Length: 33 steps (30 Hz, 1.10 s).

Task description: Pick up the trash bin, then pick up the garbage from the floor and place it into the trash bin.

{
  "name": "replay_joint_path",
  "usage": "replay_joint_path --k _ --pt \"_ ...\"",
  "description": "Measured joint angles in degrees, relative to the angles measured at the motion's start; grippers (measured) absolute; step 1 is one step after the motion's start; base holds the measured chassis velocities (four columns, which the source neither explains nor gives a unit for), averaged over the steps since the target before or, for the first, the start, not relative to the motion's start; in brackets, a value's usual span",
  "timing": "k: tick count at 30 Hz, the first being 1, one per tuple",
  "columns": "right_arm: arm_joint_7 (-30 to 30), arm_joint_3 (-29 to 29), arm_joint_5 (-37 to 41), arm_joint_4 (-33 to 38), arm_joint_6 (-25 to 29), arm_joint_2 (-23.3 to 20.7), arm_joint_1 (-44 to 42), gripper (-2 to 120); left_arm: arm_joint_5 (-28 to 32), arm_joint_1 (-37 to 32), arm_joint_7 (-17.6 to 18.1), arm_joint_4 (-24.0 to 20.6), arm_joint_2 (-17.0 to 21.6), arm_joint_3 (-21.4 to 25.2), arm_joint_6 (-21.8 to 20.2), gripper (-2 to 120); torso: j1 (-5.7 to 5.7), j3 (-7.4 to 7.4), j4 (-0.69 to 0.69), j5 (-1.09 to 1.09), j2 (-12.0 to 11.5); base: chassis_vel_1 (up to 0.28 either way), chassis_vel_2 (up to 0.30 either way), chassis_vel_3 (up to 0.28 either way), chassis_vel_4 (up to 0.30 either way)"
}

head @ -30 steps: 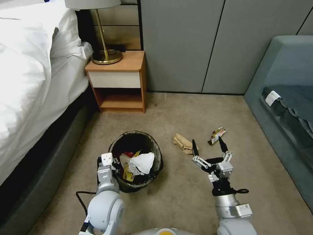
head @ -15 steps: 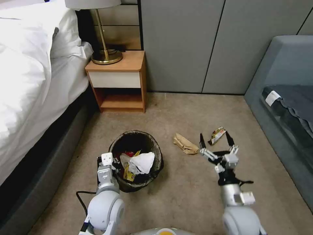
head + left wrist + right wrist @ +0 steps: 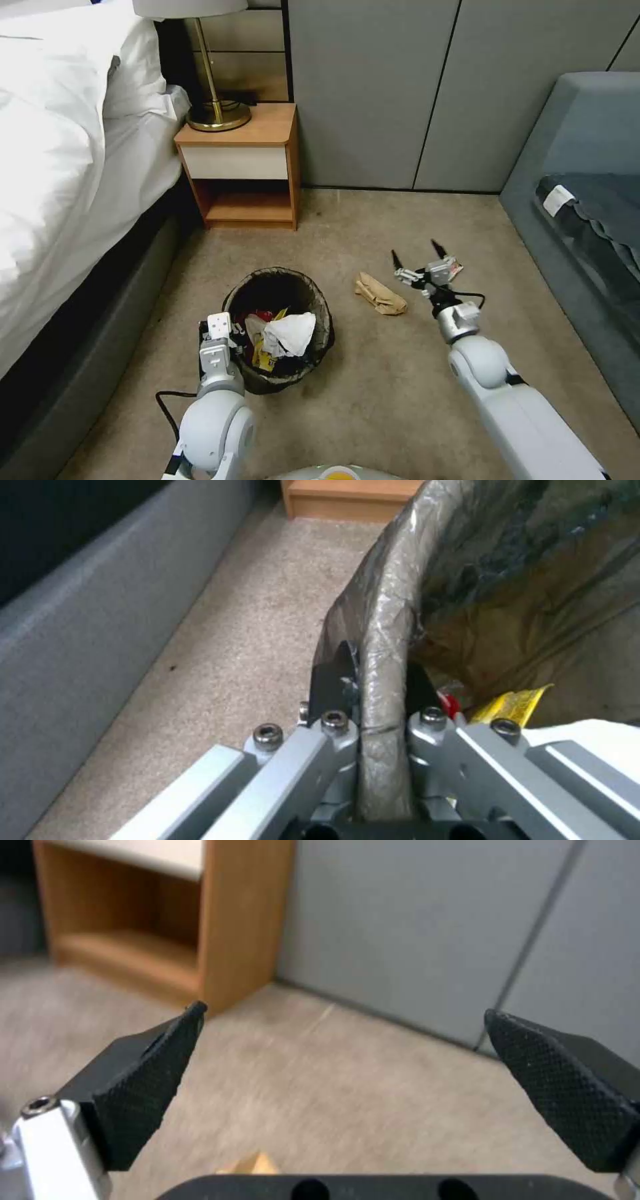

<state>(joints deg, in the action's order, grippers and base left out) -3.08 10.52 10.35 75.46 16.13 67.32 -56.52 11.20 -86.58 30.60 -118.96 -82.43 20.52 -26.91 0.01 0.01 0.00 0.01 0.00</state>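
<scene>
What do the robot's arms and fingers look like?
Both arms are smooth, rounded and pale grey-white. The left gripper has silver metal links with bolts and black tips. The right gripper has pointed black fingers with bumpy pads, plus a thin black cable looping behind it.

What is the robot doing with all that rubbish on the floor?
It is tidying up. Its left claw is clamped on the rim of the trash bin, which already holds a white tissue and a yellow wrapper. Its right claw is wide open, reaching out low over the carpet between a brown paper bag and a small wrapper that both lie on the floor.
</scene>
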Motion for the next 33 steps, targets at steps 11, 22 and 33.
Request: replay_joint_path --k 11,22,33 --pt "-6.70 -6.99 -3.90 -19.67 4.01 3.84 8.30 100 -0.25 0.11 0.11 0.59 -0.44 -0.43 -0.03 0 0.00 0.00 -0.01 -0.02 0.00 0.000 0.000 0.000 0.000" --pt "-10.25 -5.65 -8.85 -35.59 7.54 8.43 16.99 100 -0.72 -0.15 0.13 0.56 -0.66 -0.60 -0.03 0 0.00 -0.01 0.02 -0.01 0.00 0.000 0.000 0.000 0.000" --pt "-8.84 -3.30 -14.76 -49.25 9.99 13.44 23.36 100 -1.07 -0.83 0.13 0.14 -0.85 -0.37 0.18 0 0.00 -0.01 0.01 -0.02 0.00 0.000 0.000 0.000 0.000"
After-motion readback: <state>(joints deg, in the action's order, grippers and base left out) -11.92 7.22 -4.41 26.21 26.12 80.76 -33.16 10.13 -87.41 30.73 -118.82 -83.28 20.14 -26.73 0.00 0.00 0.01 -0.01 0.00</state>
